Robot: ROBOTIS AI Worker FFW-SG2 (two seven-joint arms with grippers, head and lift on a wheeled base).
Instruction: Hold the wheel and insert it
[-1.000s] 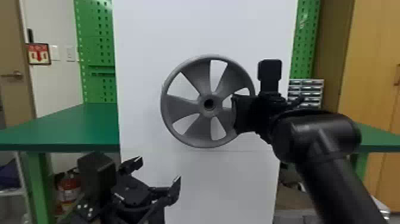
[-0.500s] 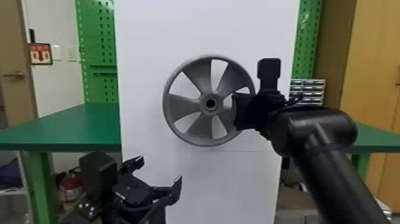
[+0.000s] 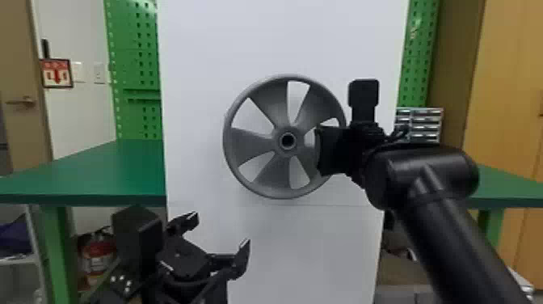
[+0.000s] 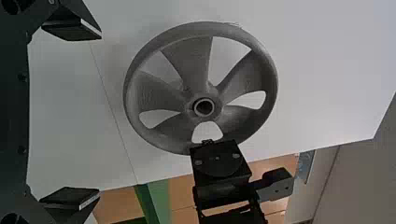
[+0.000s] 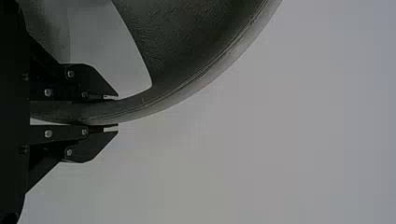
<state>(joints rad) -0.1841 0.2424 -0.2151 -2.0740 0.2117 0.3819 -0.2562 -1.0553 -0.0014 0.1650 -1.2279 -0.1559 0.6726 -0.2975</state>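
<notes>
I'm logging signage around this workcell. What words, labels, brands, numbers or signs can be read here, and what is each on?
No words or numbers are legible.
Framed red-and-white sign on the pale wall: red downward arrow; print too small to read.
Pale label on the red cylindrical extinguisher: too blurred.
Small pale mark on the black two-fingered left gripper: too small.
Grey spoked wheel: no print visible.

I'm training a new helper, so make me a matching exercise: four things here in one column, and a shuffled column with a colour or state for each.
1. Wheel
2. Left pincer
3. Right pincer
4. Table

A. Green
B. Closed on the wheel
C. Grey, in front of the white panel
D. Open and empty

Pairs: 1-C, 2-D, 3-B, 4-A
</notes>
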